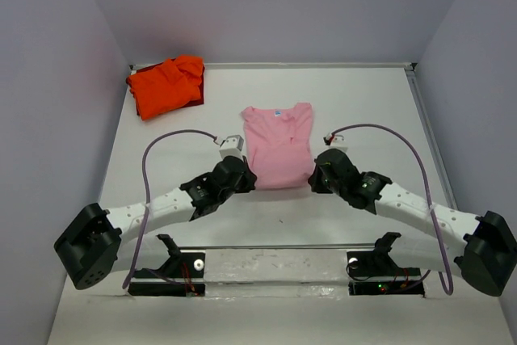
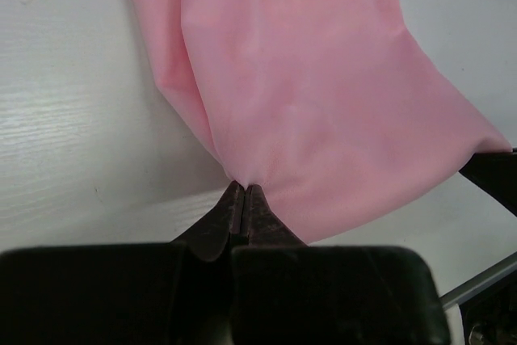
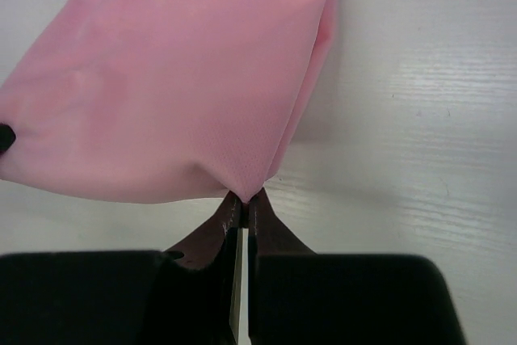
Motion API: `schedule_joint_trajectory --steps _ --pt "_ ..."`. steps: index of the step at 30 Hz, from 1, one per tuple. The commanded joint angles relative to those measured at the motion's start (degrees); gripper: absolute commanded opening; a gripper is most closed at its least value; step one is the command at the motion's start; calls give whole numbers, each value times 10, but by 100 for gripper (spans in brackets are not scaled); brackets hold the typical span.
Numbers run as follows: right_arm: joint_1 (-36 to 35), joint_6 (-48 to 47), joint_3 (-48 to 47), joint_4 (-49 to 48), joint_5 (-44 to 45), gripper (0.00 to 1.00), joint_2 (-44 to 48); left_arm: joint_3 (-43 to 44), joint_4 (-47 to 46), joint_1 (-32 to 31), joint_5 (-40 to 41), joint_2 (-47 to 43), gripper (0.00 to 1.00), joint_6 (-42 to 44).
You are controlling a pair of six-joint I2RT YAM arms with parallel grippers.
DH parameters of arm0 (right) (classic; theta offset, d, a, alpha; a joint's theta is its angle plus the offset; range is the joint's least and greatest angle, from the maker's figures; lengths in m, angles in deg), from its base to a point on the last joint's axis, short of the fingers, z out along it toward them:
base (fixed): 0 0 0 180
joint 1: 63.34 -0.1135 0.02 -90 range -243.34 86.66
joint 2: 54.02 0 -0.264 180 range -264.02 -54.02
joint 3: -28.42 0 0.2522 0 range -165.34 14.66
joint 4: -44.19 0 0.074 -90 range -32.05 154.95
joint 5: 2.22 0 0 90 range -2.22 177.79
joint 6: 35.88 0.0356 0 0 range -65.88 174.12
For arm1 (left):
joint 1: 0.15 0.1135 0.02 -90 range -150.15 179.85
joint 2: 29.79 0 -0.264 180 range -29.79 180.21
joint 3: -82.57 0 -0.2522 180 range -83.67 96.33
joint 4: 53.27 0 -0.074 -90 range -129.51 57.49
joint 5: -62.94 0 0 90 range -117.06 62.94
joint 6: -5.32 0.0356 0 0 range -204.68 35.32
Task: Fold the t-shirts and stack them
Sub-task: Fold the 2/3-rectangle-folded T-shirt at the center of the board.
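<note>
My left end effector (image 2: 245, 187) is pinched shut on 1 bottom corner of the pink t-shirt (image 1: 279, 147), and my right end effector (image 3: 245, 198) is clamped tight on the other. The shirt lies on the white worktop (image 1: 363, 103), folded narrow and stretching away from both end effectors, its collar at the far end. The orange-red t-shirt (image 1: 166, 86) sits folded well beyond and left of my left end effector.

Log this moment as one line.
left gripper: shut on pink t-shirt, near-left hem corner | right gripper: shut on same shirt, near-right hem corner | orange-red t-shirt: folded, far left, not held
</note>
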Motion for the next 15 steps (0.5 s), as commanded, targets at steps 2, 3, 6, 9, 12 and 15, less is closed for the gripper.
schedule_joint_trajectory --steps 2,3,6,9,12,15 --pt "-3 -33 -57 11 56 0 -5 54 22 7 44 2 0 21" --pt "-3 -38 -65 11 63 0 -9 63 24 9 45 4 0 29" --pt "-3 -58 -105 11 91 0 -39 92 28 22 51 26 0 46" --pt "-3 -77 -141 6 127 0 -69 128 29 39 55 45 0 67" --pt "-3 -100 -164 -14 157 0 -99 156 25 59 55 66 0 89" --pt "-3 -121 -186 -35 186 0 -132 172 20 75 59 80 0 104"
